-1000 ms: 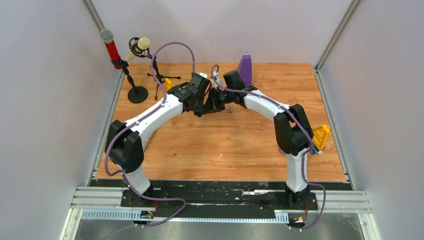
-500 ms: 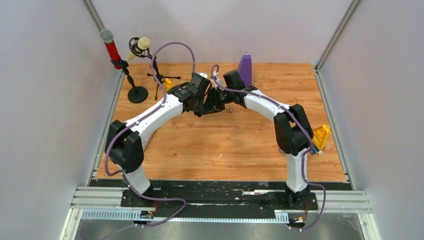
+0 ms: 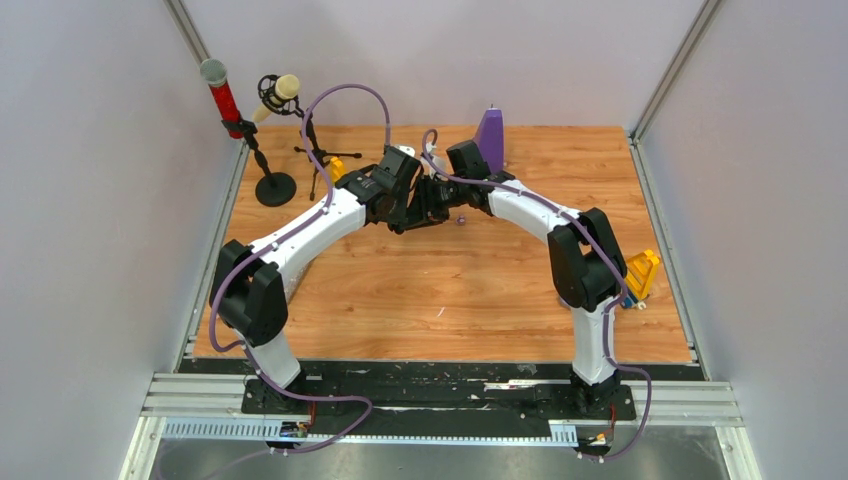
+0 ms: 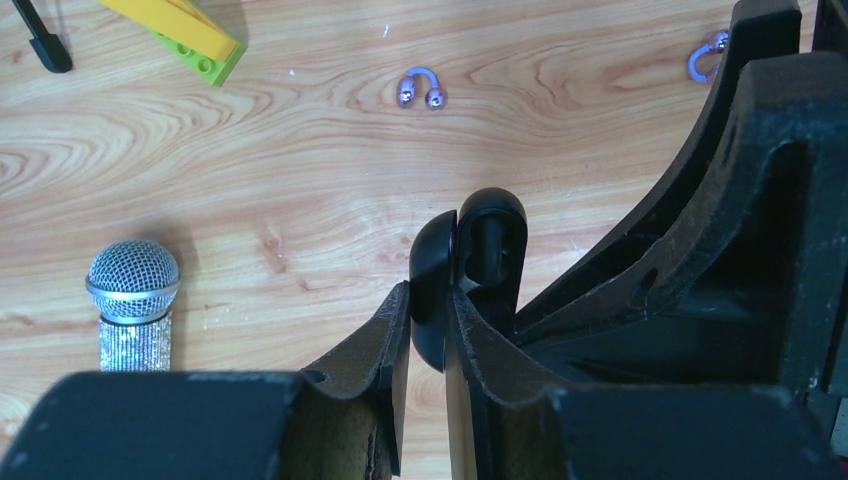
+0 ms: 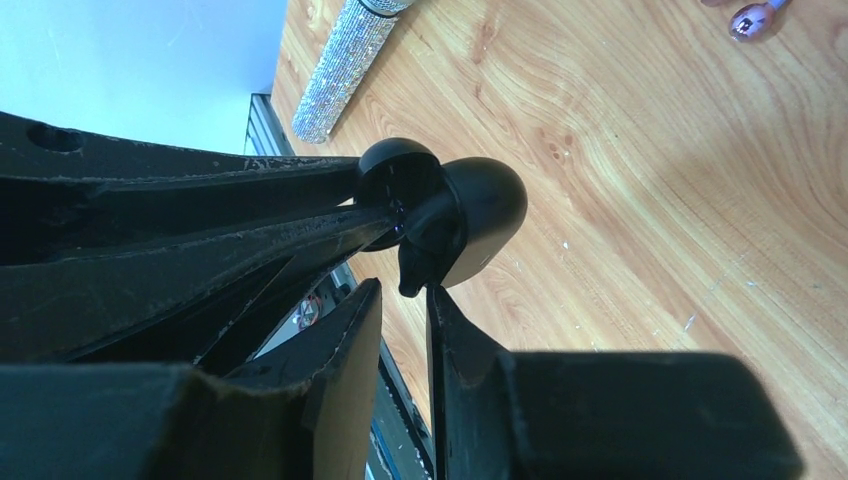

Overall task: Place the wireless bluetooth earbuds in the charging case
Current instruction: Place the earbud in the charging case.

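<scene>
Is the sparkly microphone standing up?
No, the sparkly microphone lies flat on the wooden table.

Setting: a robotics laboratory test cell is shown.
Enclosure: a wood-grain table [image 3: 450,300] is boxed in by plain pale wall panels [image 3: 90,250].
Mounting: two cabled robot arms [image 3: 300,235] are bolted to an aluminium rail [image 3: 690,408].
Props: microphones [image 3: 222,100] are stood on stands at the far left corner.

White-and-black left arm [image 3: 320,225] and right arm [image 3: 520,210] are bent inward, wrists nearly met.
The black left gripper [image 4: 428,292] is clamped tight; the black right gripper [image 5: 402,290] is held slightly parted.
</scene>
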### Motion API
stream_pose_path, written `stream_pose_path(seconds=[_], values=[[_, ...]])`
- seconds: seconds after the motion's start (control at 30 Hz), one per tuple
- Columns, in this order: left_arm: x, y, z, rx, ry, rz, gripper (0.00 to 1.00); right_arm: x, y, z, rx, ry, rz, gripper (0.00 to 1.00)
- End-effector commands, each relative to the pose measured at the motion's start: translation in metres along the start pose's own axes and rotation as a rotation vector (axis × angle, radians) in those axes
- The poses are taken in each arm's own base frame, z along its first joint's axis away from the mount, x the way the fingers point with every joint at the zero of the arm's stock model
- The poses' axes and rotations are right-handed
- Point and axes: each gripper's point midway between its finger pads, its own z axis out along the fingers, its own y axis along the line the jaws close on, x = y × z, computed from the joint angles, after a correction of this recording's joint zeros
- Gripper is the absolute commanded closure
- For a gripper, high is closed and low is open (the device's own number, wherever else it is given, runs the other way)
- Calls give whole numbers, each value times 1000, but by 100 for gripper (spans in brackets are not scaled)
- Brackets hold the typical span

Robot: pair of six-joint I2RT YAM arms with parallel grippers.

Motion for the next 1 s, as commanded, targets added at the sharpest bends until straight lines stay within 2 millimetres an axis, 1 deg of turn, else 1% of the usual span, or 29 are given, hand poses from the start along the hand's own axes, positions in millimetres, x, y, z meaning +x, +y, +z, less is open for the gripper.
stream_pose_path(seconds=[0.0, 0.23, 0.5, 0.63, 0.7, 0.77, 0.87, 0.97], values=[[-24, -3, -21, 33, -98, -33, 75, -16, 39, -16, -77, -46, -88, 76], [-25, -2, -23, 36, -108, -32, 75, -15, 44, -20, -85, -48, -105, 75], [-24, -3, -23, 41, -107, -30, 75, -14, 45, -19, -102, -40, -101, 76], [-24, -3, -23, 43, -109, -23, 75, -12, 45, -24, -114, -37, -124, 76], [-24, -4, -23, 48, -110, -17, 75, -9, 42, -32, -133, -31, -175, 76], [-25, -6, -24, 66, -111, -2, 75, -6, 37, -43, -156, -27, -228, 73], [-24, -12, -25, 107, -115, 27, 75, -1, 24, -66, -185, -24, -296, 65], [-21, -24, -28, 184, -109, 61, 76, 5, 7, -87, -190, -19, -383, 56]])
